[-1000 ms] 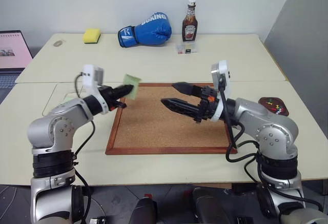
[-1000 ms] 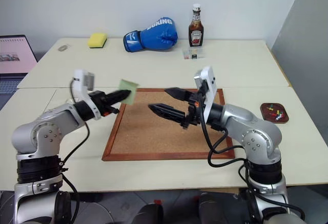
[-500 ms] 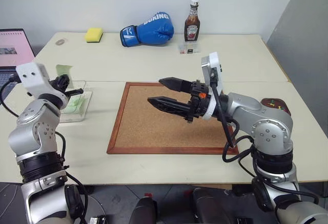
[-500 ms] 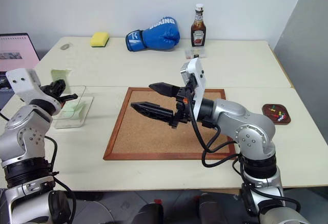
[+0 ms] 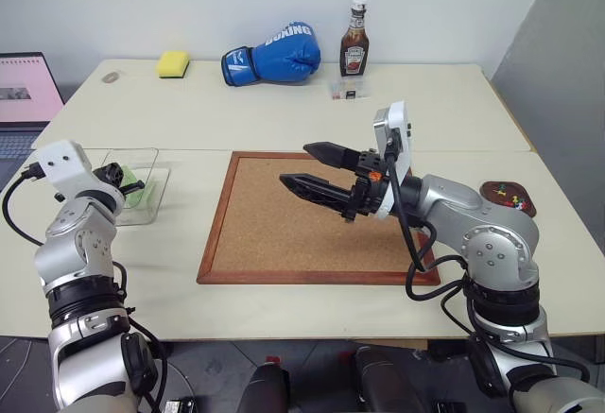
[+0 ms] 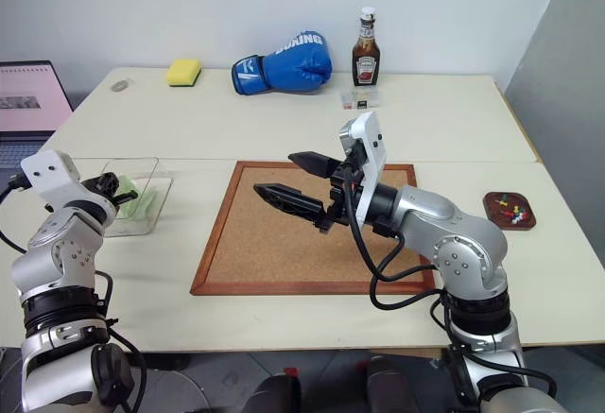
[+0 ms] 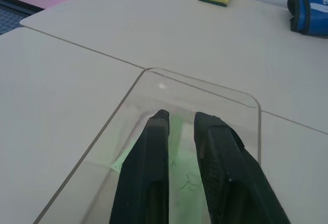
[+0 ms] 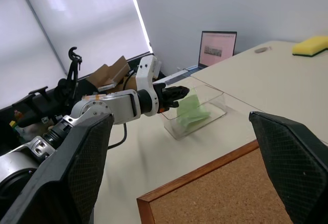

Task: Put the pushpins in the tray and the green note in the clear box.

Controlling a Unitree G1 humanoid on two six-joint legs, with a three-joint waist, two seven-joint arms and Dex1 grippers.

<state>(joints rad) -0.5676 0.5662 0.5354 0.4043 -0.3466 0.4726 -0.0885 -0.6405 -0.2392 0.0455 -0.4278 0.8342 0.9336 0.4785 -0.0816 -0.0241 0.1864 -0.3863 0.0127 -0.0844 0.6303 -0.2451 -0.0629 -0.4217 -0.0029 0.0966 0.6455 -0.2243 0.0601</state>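
pale yellow-green square paper note point(image 7: 177, 167) lies inside the shallow transparent plastic rectangular box point(image 5: 154, 160), which sits on the cream tabletop point(image 5: 284, 115) near its left edge. left claw point(image 7: 179, 117) reaches into that box, its two black fingers a narrow gap apart with the note showing between and beneath them; whether they pinch the sheet cannot be told. right claw point(image 5: 304, 165) hangs above the large wood-framed cork board point(image 5: 284, 243), pointing toward the left, fingers spread wide and carrying nothing. small shallow dark brown tray point(image 5: 493, 189) rests at the right edge of the tabletop, beside the right arm, with tiny coloured pushpins point(image 5: 512, 199) lying in it. along the far side of the tabletop stand a thick yellow sponge point(image 5: 170, 64), a blue boxing glove point(image 5: 270, 54), a brown sauce bottle point(image 5: 353, 42) and, just in front of the bottle, a small clear container point(image 5: 343, 89).
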